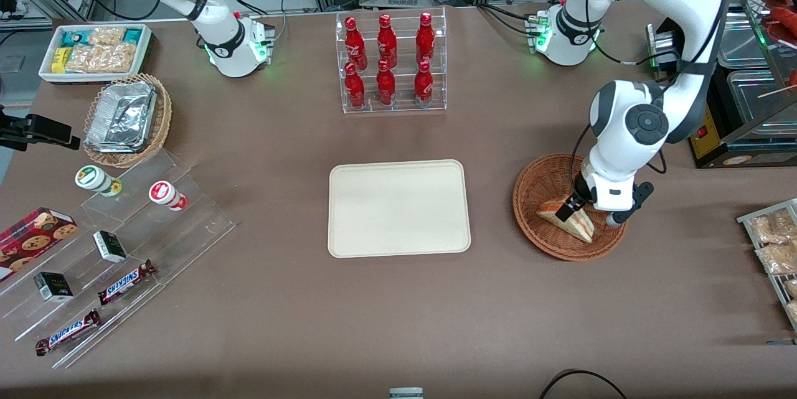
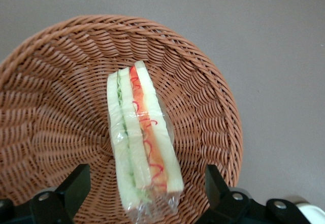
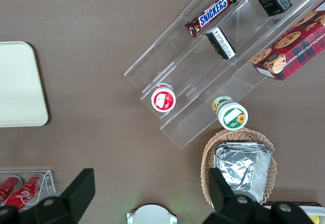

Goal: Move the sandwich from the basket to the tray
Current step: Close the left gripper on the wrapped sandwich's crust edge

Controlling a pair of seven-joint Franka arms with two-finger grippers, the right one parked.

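Note:
The clear-wrapped sandwich [image 1: 568, 216] [image 2: 141, 144] lies in the reddish-brown wicker basket [image 1: 540, 186] [image 2: 61, 107] toward the working arm's end of the table. My left gripper [image 1: 576, 207] [image 2: 147, 188] hangs low over the basket, open, one black finger on each side of the sandwich's wrapped end and a clear gap between each finger and the bread. The cream tray [image 1: 398, 207] [image 3: 18, 84] lies bare at the table's middle, beside the basket.
A clear rack of red bottles [image 1: 391, 63] stands farther from the front camera than the tray. Toward the parked arm's end are a tan basket with foil packets [image 1: 127, 117], a white snack bin [image 1: 94, 50] and clear tiered shelves [image 1: 118, 249] with candy bars and cups.

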